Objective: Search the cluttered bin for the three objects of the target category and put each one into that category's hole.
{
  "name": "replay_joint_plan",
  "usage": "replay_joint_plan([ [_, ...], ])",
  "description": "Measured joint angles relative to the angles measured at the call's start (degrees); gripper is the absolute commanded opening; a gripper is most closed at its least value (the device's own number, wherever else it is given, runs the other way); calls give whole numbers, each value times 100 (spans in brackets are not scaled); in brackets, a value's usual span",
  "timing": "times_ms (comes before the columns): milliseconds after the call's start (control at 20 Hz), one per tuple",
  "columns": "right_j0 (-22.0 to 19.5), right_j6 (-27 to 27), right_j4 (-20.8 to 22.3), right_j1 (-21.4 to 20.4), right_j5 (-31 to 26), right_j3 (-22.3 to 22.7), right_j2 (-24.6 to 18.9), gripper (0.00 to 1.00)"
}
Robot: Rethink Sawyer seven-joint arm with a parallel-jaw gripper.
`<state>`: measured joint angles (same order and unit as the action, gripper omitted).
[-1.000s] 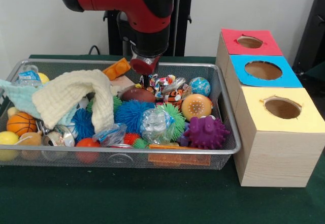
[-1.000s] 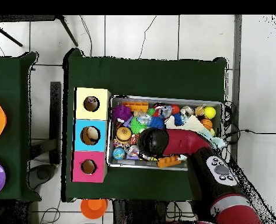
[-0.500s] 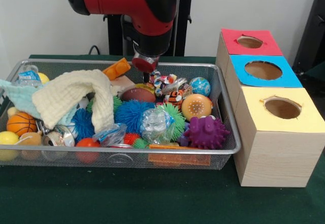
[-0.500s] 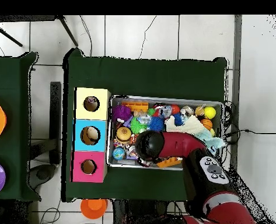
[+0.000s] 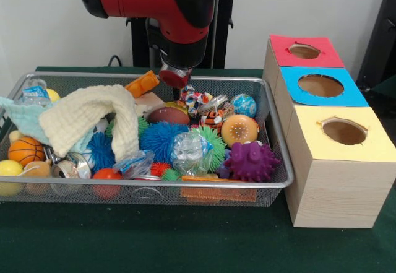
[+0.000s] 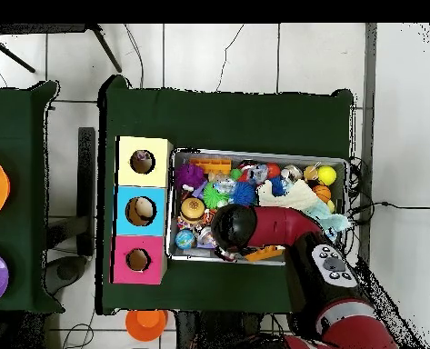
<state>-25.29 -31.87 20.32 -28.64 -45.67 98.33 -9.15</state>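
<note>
The wire mesh bin [image 5: 154, 185] is full of mixed toys; it also shows in the overhead view [image 6: 255, 153]. The knotted rope bundle [image 5: 197, 99] of white, red, yellow and green strands lies at the bin's far middle, beside a brown football [image 5: 167, 115]. My gripper [image 5: 177, 92] hangs straight down over the bundle's left end, and appears shut on its strands. In the overhead view the arm's round wrist [image 6: 232, 225] hides the gripper and the bundle. I cannot tell which other toys belong to the category.
Three wooden boxes with holes stand beside the bin: pink [image 5: 306, 51], blue [image 5: 322, 86], yellow [image 5: 343, 130]. A cream cloth [image 5: 93, 118] drapes over the left half. A purple spiky ball [image 5: 250, 160], an orange dotted ball [image 5: 239, 129] and a blue spiky ball [image 5: 162, 140] lie in front.
The gripper has risen a little from among the toys, and the rope bundle's left end has come up slightly with it. The arm has shifted a little along the bin.
</note>
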Motion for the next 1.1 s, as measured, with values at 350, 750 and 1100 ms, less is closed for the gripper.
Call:
replay_joint_plan([
  [350,0,0,-1,-5,-5,1,1,100],
  [750,-4,0,-75,-5,-5,1,-1,100],
  [1100,-180,0,-575,-12,-4,50,-119,100],
])
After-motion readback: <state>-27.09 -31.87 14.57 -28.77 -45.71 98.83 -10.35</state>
